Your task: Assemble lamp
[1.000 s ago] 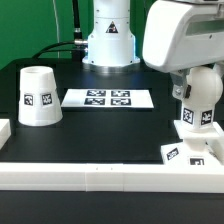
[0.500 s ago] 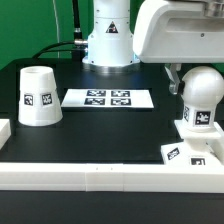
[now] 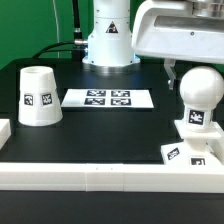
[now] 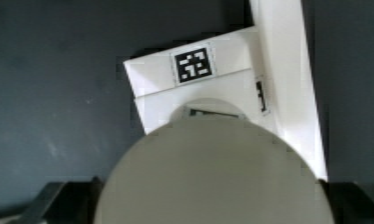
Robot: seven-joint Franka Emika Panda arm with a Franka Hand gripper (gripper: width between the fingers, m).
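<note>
Presently the tool [image 3: 186, 66] stands closed on the bulb [image 3: 201, 90], a probably light, rigid, slippery part; grasp across its widest diameter.

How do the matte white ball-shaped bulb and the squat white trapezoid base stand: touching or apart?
Touching. The exterior view shows the bulb seated by its neck on the base, no gap between.
</note>
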